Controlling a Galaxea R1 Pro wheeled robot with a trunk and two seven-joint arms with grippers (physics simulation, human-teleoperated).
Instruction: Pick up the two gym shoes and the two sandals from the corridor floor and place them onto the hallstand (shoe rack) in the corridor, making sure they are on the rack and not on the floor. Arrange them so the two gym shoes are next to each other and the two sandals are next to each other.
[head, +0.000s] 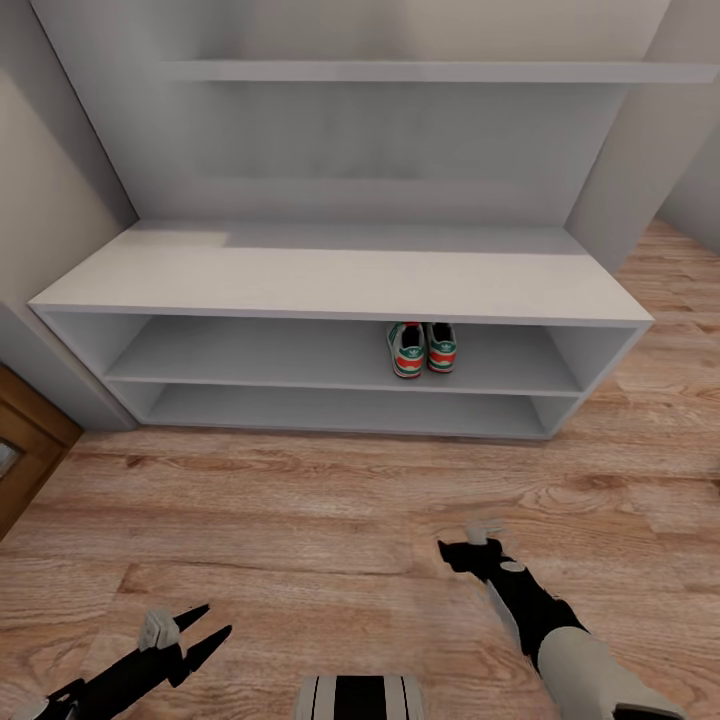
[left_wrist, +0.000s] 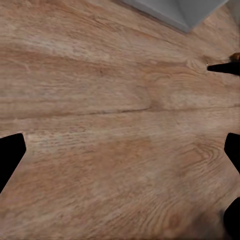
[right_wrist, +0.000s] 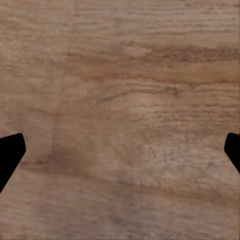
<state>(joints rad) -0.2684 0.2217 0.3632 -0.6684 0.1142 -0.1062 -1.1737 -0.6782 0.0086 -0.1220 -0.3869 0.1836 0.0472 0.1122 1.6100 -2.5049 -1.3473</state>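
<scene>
— Two gym shoes (head: 421, 348) sit side by side, touching, on the upper open tier of the pale grey hallstand (head: 340, 280), right of its middle, heels facing outward.

— And the arms?

— Both hang low over the wood-plank corridor floor (head: 300, 510), well short of the rack. Left gripper (head: 205, 628) has its black fingers spread apart, holding nothing. Right gripper (head: 470, 545) also holds nothing; its wrist camera shows fingertips (right_wrist: 11, 150) at opposite edges, wide apart, bare planks between.

— Anything else?

— A wooden door edge (head: 25, 450) shows at far left.
</scene>
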